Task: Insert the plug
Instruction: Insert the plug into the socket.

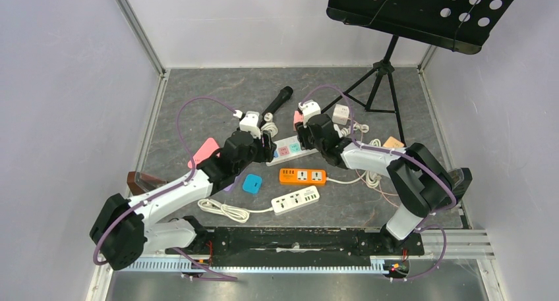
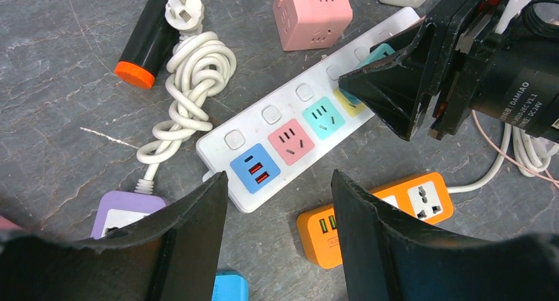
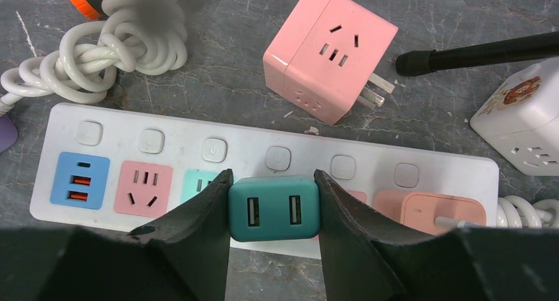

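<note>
My right gripper (image 3: 272, 209) is shut on a teal USB charger plug (image 3: 273, 209) with two USB ports, held over the long white power strip (image 3: 171, 133), above the socket between the mint one and the pink one. The strip also shows in the top view (image 1: 290, 148) and the left wrist view (image 2: 277, 126). Whether the plug's prongs are in a socket is hidden. My left gripper (image 2: 280, 202) is open and empty, just off the strip's blue USB end (image 2: 255, 168). In the top view the left gripper (image 1: 265, 146) and right gripper (image 1: 304, 137) flank the strip.
A pink cube adapter (image 3: 329, 51) lies behind the strip, beside a white cube adapter (image 3: 524, 116). A coiled white cord (image 2: 194, 74), an orange strip (image 1: 302, 176), a white strip (image 1: 295, 199), a blue charger (image 1: 252, 184) and a tripod stand (image 1: 382, 70) lie around.
</note>
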